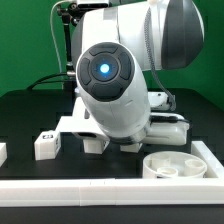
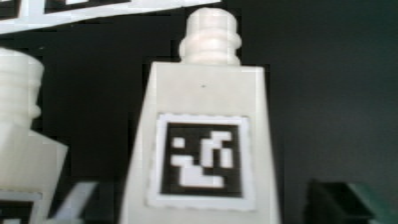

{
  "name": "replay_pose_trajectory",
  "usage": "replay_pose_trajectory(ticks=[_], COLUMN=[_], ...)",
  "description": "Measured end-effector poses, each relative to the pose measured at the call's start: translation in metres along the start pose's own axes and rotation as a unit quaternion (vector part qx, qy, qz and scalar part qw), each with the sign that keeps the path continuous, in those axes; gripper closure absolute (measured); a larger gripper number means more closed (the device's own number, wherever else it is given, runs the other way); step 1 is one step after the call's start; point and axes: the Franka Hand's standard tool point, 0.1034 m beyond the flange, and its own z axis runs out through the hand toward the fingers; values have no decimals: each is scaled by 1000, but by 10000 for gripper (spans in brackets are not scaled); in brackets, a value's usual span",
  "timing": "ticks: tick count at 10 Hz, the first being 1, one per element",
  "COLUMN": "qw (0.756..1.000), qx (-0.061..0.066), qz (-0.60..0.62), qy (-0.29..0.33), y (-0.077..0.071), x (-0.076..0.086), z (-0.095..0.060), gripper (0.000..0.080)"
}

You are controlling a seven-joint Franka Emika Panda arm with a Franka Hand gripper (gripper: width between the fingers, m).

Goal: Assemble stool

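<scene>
In the wrist view a white leg block [image 2: 205,120] stands lengthwise between my fingers, with a black-and-white tag on its face and a ribbed peg [image 2: 210,35] at its far end. My gripper [image 2: 199,205] is open: the dark fingertips [image 2: 356,200] sit on either side of the block with gaps to it. A second leg [image 2: 18,100] lies beside it. In the exterior view the round seat disc [image 1: 170,165] lies at the front right, and another leg block [image 1: 45,143] stands at the left. The arm hides my fingers there.
A long white rail [image 1: 100,195] runs along the front and another [image 1: 207,155] along the exterior view's right. A further white piece [image 1: 2,152] shows at the left edge. A white tagged sheet [image 2: 71,8] shows beyond the legs.
</scene>
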Motion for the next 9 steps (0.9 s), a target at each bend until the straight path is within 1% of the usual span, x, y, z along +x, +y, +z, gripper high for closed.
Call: replay_pose_trajectory(ticks=[1,2,5,6,7,9], qw=[1000,1000,1000,1000,1000,999], qx=[-1,-1,-1,-1,-2,-3], qz=[-2,-6,-14,-22,-27,-35], qy=[1,1,0,3,3,-2], y=[0,-1,-1,-3,-6,-9], x=[0,0,-1,-4,-11,-37], z=[1,1,0,-6,-15,-43], gripper=[362,463,463,463,463,462])
